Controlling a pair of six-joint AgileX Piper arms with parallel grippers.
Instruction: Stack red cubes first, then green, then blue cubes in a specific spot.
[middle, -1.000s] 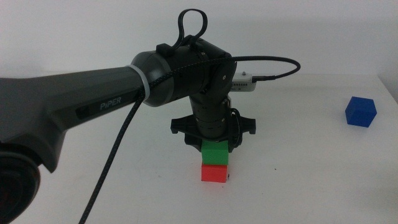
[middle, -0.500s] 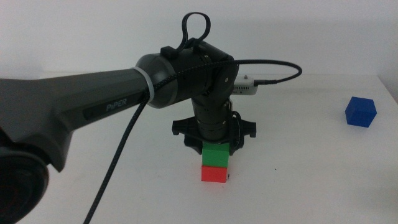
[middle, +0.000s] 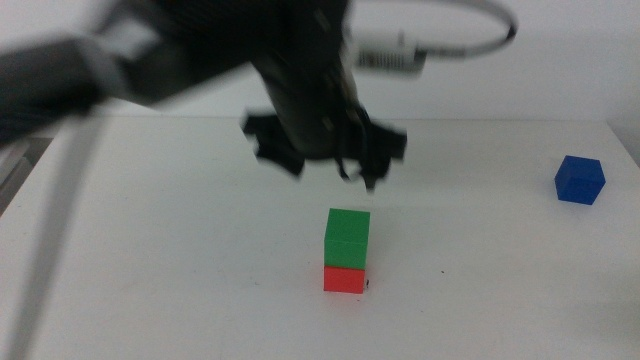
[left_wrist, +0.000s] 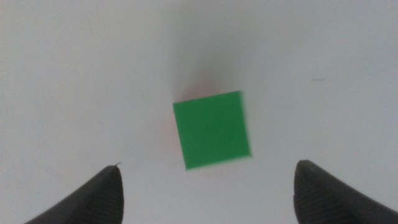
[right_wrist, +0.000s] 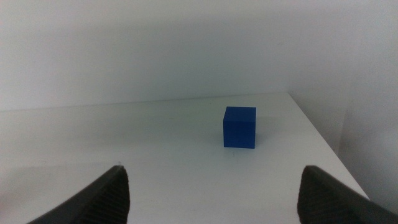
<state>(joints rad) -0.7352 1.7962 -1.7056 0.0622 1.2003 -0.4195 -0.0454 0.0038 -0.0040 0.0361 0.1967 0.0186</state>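
White tabletop (middle: 180, 250) fills our view, and on it we see the small bright-green matte cube (middle: 347, 238) sitting squarely on the small bright-red matte cube (middle: 345, 279), tiny black specks just beside the stack's base. Above and behind that stack we find the left gripper (middle: 335, 150) blurred in the air, its jaws spread wide with nothing between them. Well to the right of the stack lies the small deep-blue cube (middle: 580, 180), which the right gripper (right_wrist: 211, 186) faces with jaws open and empty.
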